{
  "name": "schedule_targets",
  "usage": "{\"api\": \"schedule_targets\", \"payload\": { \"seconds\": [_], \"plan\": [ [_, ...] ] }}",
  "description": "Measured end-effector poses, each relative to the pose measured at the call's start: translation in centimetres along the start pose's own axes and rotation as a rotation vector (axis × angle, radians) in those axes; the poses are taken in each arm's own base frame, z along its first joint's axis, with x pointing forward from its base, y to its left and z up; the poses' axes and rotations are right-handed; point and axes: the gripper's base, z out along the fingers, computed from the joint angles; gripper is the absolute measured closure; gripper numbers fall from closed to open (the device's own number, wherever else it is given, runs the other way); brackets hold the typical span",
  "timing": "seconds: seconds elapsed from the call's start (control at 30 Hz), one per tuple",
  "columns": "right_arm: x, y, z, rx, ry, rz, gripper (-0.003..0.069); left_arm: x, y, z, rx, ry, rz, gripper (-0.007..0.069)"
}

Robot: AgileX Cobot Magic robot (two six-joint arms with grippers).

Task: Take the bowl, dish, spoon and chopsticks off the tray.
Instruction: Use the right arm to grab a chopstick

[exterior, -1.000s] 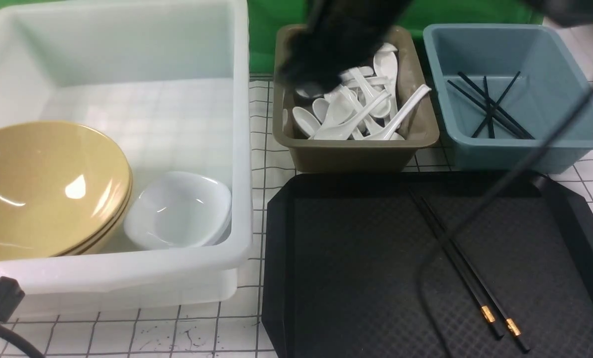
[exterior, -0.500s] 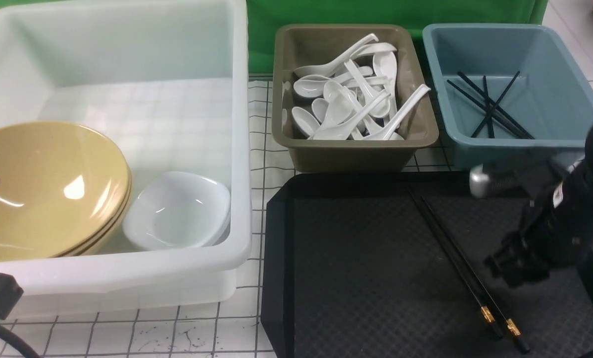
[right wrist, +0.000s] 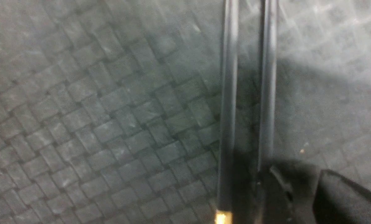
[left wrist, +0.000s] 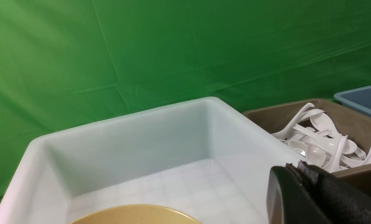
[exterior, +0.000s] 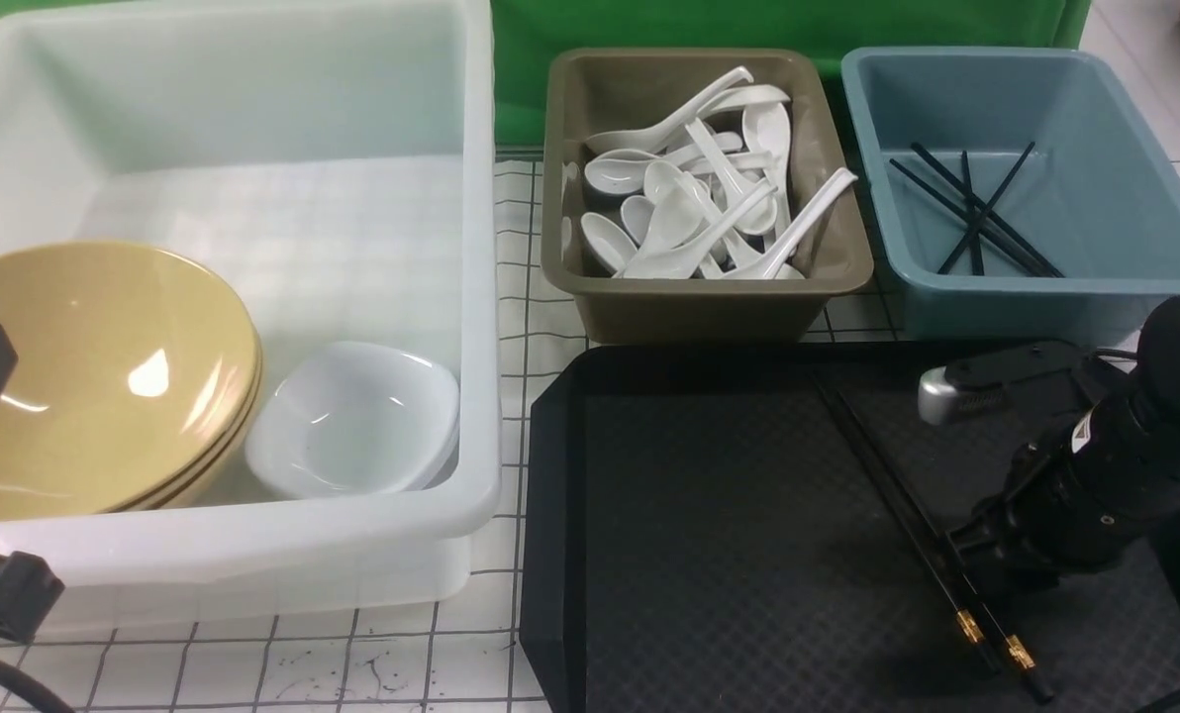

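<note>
Evidently only the chopsticks [exterior: 892, 485] were left on the tray [exterior: 709, 515], laid side by side with a small gap between them. The right gripper [exterior: 968, 569] was set low over them near the gold-banded ends; whether its jaws were closed on them could not be told. The left gripper [left wrist: 293, 174] was shut, near the tub [exterior: 481, 297]. Gripped so far off-centre, the pair could be tipped, or one stick missed and dropped short of the blue bin [exterior: 1095, 109].

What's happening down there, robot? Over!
Left gripper shut. Right gripper down at the chopsticks on the tray, grip unclear. Nothing in the way. Over.
</note>
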Motion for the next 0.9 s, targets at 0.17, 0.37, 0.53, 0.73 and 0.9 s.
{"api": "schedule_targets", "payload": {
  "seconds": [0.17, 0.37, 0.53, 0.73, 0.9],
  "plan": [
    [-0.1, 0.1, 0.4, -0.011, 0.012, -0.002, 0.0417, 0.0, 0.0, 0.0, 0.000, -0.001, -0.002, 0.0631],
    [0.0, 0.1, 0.4, -0.013, 0.025, -0.035, 0.0420, 0.0, 0.0, 0.0, 0.001, -0.003, -0.003, 0.0631],
    [0.1, 0.0, 0.5, -0.009, 0.043, -0.100, 0.0537, 0.0, 0.0, 0.0, 0.001, -0.003, -0.003, 0.0631],
    [0.7, 0.0, -0.4, -0.003, 0.067, -0.135, 0.0601, 0.0, 0.0, 0.0, 0.001, -0.003, -0.003, 0.0631],
    [1.8, 0.2, -5.0, 0.018, 0.020, -0.169, 0.0620, 0.0, 0.0, 0.0, 0.001, -0.003, -0.003, 0.0631]
  ]
}}
